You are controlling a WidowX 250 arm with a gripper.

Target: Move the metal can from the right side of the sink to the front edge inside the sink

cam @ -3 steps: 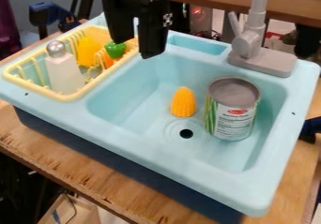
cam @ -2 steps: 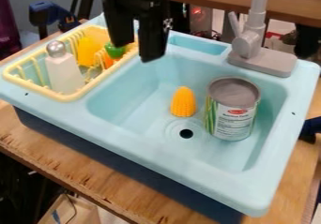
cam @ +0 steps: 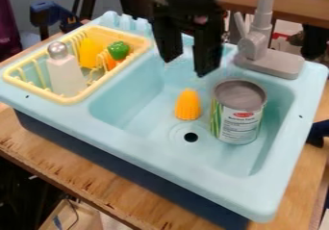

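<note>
Gripper spread above the toy sink, corn and can in the basin

Far left, back: blue clamp (cam: 48, 12) behind the sink's corner. Lower down, wooden table (cam: 90, 188) runs under the light blue sink (cam: 122, 128), dark base below its rim.

Left part of sink: pale yellow rack (cam: 72, 100). In it, from the left, a white bottle (cam: 66, 78) with a round silvery top, roughly upright; a yellow item (cam: 89, 54) just behind it; then a green pepper-like piece (cam: 118, 50) above an orange piece (cam: 110, 63), both by the rack's right side. Exact kind of the yellow and orange pieces: cannot tell.

Centre, top: black gripper (cam: 187, 67), hanging over the back part of the basin, fingers spread with a plain gap between them, pointing down. Well clear of the rack's contents.

Below it, in the basin: yellow corn (cam: 188, 105), narrow end toward the back, wide end toward the dark drain hole (cam: 191, 137). Apart from the gripper; nearest piece to it along with the can.

Just right of the corn: tin can (cam: 238, 112), upright on the basin floor, grey top, green and white label.

Right, back: grey faucet (cam: 255, 47) on the rim behind the can. Far right edge: dark blue object (cam: 319, 132) beside the sink, partly cut off.
</note>
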